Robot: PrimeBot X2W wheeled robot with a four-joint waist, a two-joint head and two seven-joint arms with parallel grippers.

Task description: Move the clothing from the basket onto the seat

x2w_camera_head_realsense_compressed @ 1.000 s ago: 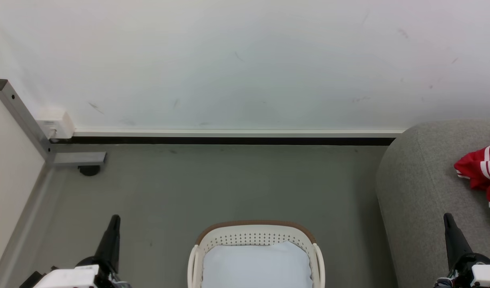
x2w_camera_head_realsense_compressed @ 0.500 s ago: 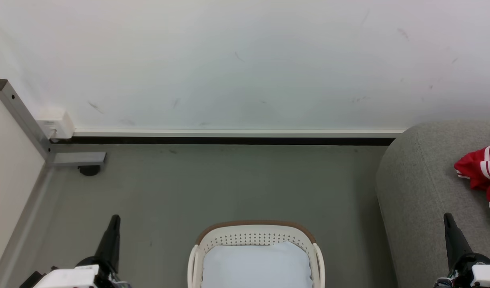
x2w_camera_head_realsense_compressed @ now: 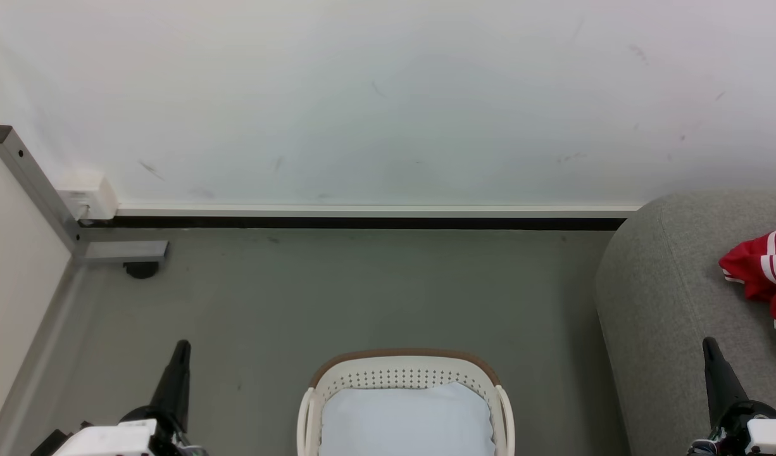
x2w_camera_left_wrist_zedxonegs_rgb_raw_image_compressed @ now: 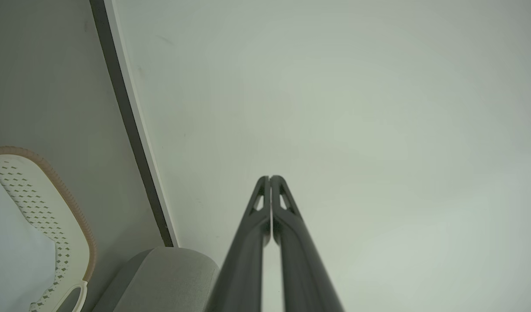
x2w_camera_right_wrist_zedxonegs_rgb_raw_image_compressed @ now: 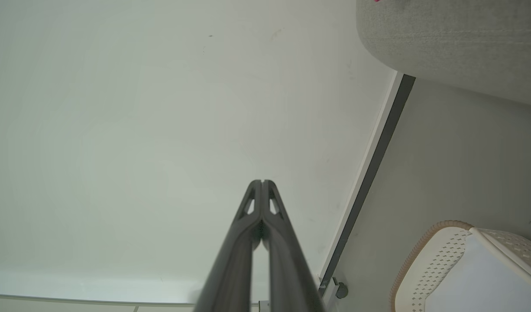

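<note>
My left gripper [x2w_camera_left_wrist_zedxonegs_rgb_raw_image_compressed: 270, 177] is clenched, fingers pressed together with nothing between them. My right gripper [x2w_camera_right_wrist_zedxonegs_rgb_raw_image_compressed: 262, 182] is clenched the same way. Both point toward the wall [x2w_camera_head_realsense_compressed: 388, 95]. Between them the basket [x2w_camera_head_realsense_compressed: 402, 355] stands on the floor [x2w_camera_head_realsense_compressed: 362, 291], a pale pad [x2w_camera_head_realsense_compressed: 406, 421] inside. The red clothing [x2w_camera_head_realsense_compressed: 758, 272] lies on the seat [x2w_camera_head_realsense_compressed: 666, 297] at my right.

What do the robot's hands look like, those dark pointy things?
The left gripper and right gripper each have two long, slim, dark grey fingers tapering to a point, with small triangular cut-outs near the tips. Each rises from a rounded black base with white casing behind it.
</note>
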